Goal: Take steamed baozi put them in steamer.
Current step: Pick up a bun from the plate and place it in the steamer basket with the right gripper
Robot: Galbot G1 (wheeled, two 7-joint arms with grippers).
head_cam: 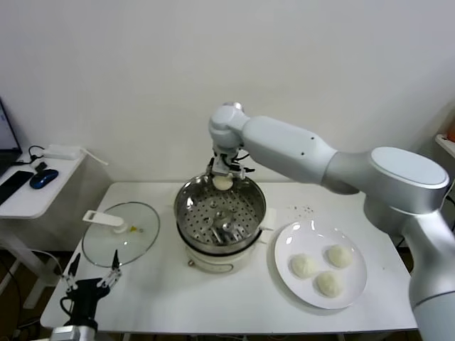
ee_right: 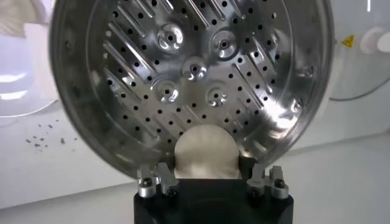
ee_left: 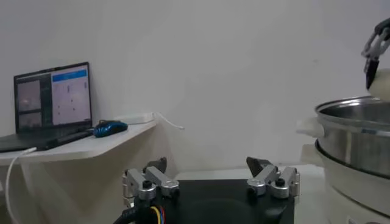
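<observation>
Holding one baozi [head_cam: 223, 183] clamped in its fingers, right gripper [head_cam: 224, 175] hangs over steamer [head_cam: 220, 213] far rim. Three baozi [head_cam: 303, 266] remain on plate [head_cam: 288, 245]. Left gripper [head_cam: 90, 273], fingers apart, sits at counter [head_cam: 213, 298] edge.

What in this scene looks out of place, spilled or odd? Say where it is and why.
Small dark specks lie scattered on the table just behind the plate, like spilled crumbs. The glass lid lies flat on the table, off the steamer. Nothing else stands out.
</observation>
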